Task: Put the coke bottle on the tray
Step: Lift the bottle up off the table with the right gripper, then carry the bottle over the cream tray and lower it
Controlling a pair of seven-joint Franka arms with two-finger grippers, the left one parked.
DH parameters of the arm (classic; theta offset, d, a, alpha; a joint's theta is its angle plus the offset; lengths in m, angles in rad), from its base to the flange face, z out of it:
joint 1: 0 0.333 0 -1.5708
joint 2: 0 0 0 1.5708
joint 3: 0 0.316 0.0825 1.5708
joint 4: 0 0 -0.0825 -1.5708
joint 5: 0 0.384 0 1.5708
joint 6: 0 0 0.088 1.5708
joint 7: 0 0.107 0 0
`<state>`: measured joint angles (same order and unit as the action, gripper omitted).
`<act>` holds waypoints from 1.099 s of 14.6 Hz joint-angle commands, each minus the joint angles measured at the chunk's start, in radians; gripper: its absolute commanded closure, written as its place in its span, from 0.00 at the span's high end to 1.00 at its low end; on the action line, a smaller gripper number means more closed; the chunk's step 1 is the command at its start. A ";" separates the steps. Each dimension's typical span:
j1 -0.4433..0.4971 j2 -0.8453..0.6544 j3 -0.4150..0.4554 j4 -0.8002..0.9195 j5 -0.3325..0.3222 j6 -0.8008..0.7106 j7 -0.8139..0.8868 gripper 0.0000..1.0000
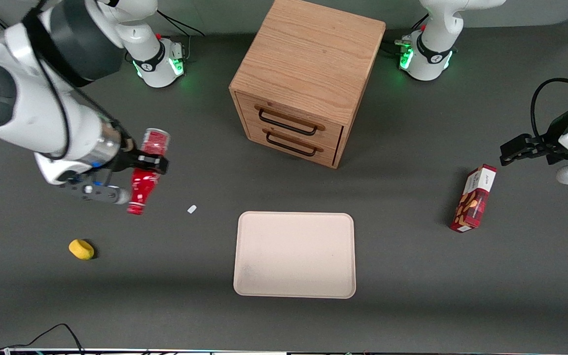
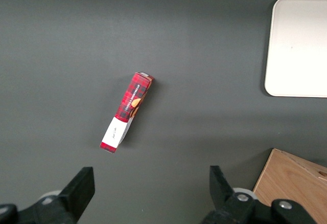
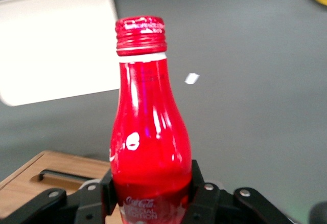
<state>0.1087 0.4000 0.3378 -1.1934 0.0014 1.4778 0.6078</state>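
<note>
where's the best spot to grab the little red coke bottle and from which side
Its wide middle body, squeezed across the sides, as the right arm's hand is doing now: shut on the small slim red coke bottle, held above the grey table toward the working arm's end. The body is round and fuller than the narrow capped neck, so the fingers seat more securely there, likely leaving the base end free to meet the cream-beige rectangular tray.
</note>
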 commanded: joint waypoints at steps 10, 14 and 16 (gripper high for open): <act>0.071 0.499 0.095 0.103 -0.101 0.464 -0.020 0.00; 0.074 0.583 0.095 0.101 -0.107 0.588 -0.020 0.00; 0.084 0.621 0.095 0.100 -0.154 0.642 -0.019 0.00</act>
<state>0.1791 0.9758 0.4196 -1.1409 -0.1090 2.0888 0.6034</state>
